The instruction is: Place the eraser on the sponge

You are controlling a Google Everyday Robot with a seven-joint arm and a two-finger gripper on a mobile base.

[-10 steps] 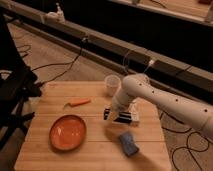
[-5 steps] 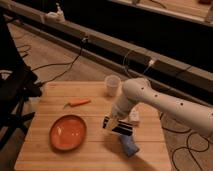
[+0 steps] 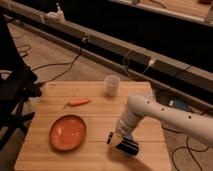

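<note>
Pinching the eraser (image 3: 128, 147) between two dark fingers (image 3: 109, 137), closed on its sides, at the tip of the gripper (image 3: 120, 141) on a white arm (image 3: 165, 114) reaching in from the view's right edge. Holding the eraser low over the blue sponge (image 3: 127, 136), directly under the fingers, near the front edge of a wooden table (image 3: 100, 115). Covering most of the sponge and leaving only a thin blue strip peeking out just behind the fingers. Not pressing on the sponge but hanging above it.

Turning to the containers. Lying well off to the view's left of the fingers: a round orange plate (image 3: 68, 132), showing only its own smooth orange face. Standing upright well beyond the fingers, near the table's far edge: a pale cup (image 3: 112, 85), keeping its inside hidden at this angle. Lying flat on the wood beyond the plate, between plate and cup and touching neither: a thin orange stick (image 3: 77, 103).

Comparing with half a second ago. Having come down and toward the front edge, from just beyond the sponge to right over it. Now hiding the blue block that was showing in full then. Keeping the same closed grip on the eraser. Finding plate, cup and stick sitting exactly where they were.
</note>
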